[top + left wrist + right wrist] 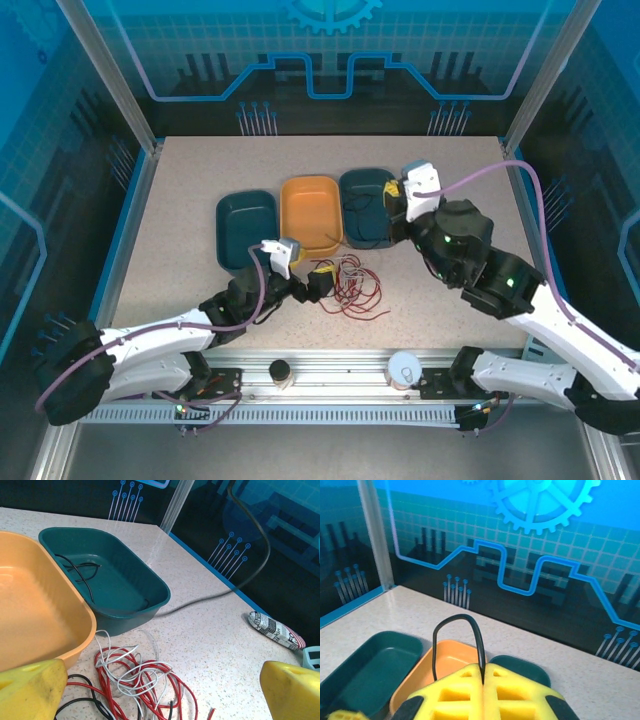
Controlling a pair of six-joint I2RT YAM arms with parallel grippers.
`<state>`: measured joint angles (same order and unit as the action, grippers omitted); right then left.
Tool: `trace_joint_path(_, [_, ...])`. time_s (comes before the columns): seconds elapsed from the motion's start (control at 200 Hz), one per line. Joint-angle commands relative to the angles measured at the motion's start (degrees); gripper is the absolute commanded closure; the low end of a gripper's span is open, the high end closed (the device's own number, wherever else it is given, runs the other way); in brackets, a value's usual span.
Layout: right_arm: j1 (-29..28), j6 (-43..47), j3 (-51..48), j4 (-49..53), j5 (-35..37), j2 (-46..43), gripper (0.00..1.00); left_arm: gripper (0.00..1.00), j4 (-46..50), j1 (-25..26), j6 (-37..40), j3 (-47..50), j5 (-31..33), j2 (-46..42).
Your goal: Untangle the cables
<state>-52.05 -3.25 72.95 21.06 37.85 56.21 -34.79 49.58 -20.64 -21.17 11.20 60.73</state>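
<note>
A tangle of red, whitish and black cables (350,285) lies on the table in front of the trays. In the left wrist view the tangle (140,680) sits between and just beyond my yellow fingertips (30,690). My left gripper (314,284) is open at the tangle's left edge, with nothing in it (160,695). My right gripper (483,667) is shut on a black cable (451,620), which arches up out of the closed pads. That gripper (394,192) hovers over the right teal tray (352,185). Thin black cables (80,572) lie in that tray (150,580).
An orange tray (312,195) stands in the middle and another dark teal tray (245,210) to its left. A small printed tube (275,630) lies on the table to the right. Two round caps (281,373) (403,368) sit on the near rail.
</note>
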Motion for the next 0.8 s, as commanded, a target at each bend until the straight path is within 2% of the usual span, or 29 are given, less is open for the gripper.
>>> trace_joint_path(0.0, [3.0,2.7,5.5,1.4,6.1,4.4,1.00,0.01,-0.4,0.3,-0.7,0.1,1.6,-2.0])
trace_joint_path(0.185, [10.8,3.1,9.8,1.9,5.3,11.6,1.00,0.01,2.6,0.3,-0.4,0.4,2.1,-6.1])
trace_joint_path(0.325, [16.1,0.2,10.3,2.3,0.6,14.7,1.00,0.01,4.7,0.3,-0.4,1.4,3.7,-9.1])
trace_joint_path(0.795, [25.7,-7.5,16.2,13.3,-10.9,31.1,1.00,0.01,8.9,0.2,-1.0,0.8,6.4,-10.6])
